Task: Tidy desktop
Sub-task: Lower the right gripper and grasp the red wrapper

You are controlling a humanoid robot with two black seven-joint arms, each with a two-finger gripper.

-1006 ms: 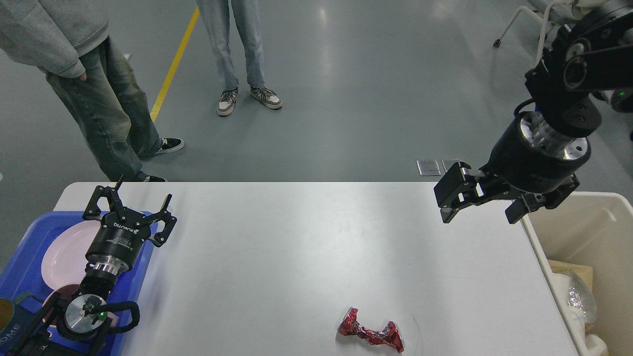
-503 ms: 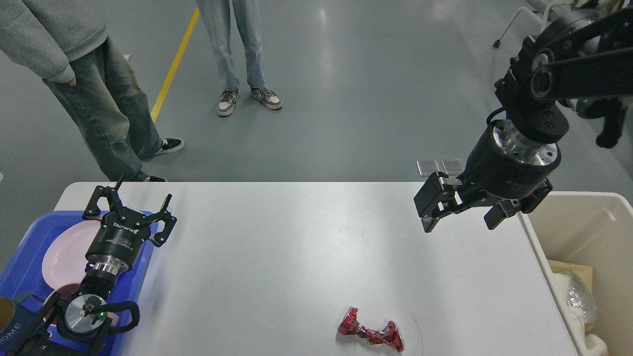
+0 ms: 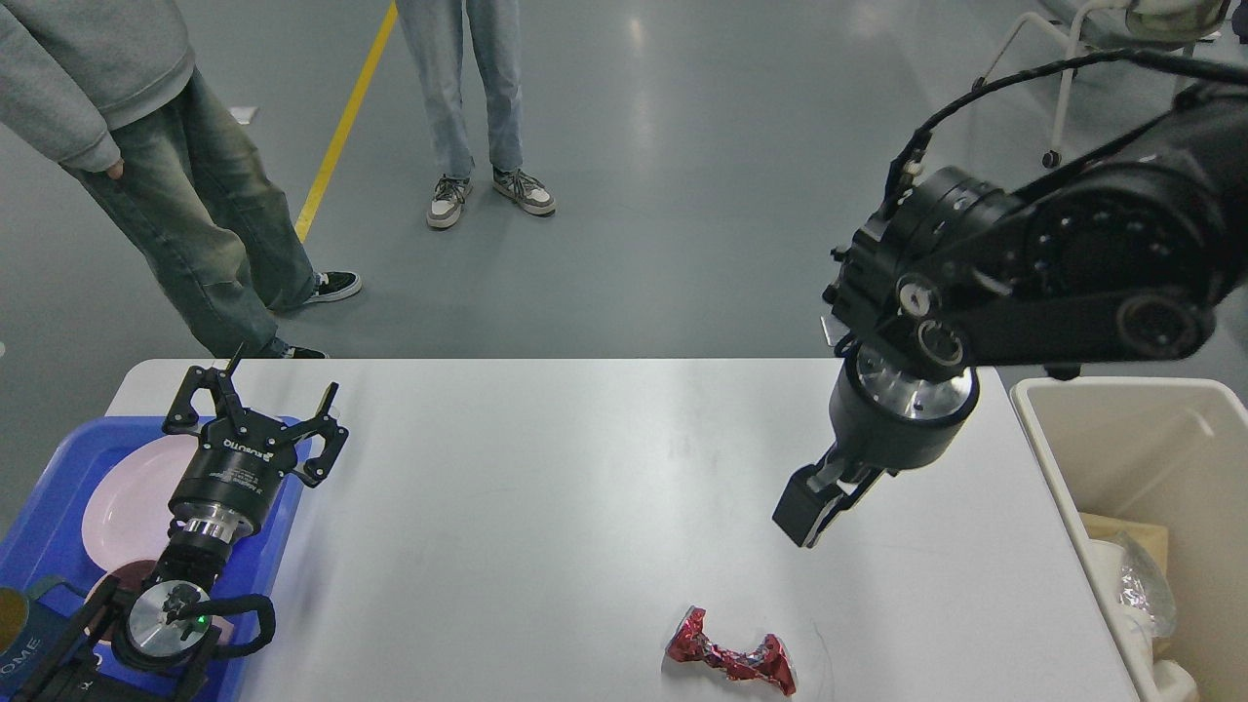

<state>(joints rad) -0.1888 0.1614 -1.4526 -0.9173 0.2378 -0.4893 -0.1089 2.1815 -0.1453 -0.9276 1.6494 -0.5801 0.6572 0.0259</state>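
Head view: the desktop [image 3: 546, 487] spans the frame below both arms. Right gripper [image 3: 814, 507] points down above the desktop's right half, seen end-on; jaw state cannot be determined. A crumpled red wrapper [image 3: 731, 663] lies below it, apart. Left gripper [image 3: 255, 402] hangs at the desktop's left edge over the blue tray [image 3: 49, 526], jaws spread, empty.

The surface [image 3: 546, 487] looks white, smooth and matt, with only a soft shine. The red wrapper [image 3: 731, 663] is crinkly, shiny foil (it glints where it is creased). The blue tray [image 3: 44, 526] looks like smooth, hard plastic, and the pink plate [image 3: 122, 507] in it is smooth too. The beige bin [image 3: 1121, 458] looks like plain matt plastic. The left claw [image 3: 255, 405] is black and dull. The grey floor [image 3: 663, 175] is smooth and glossy.
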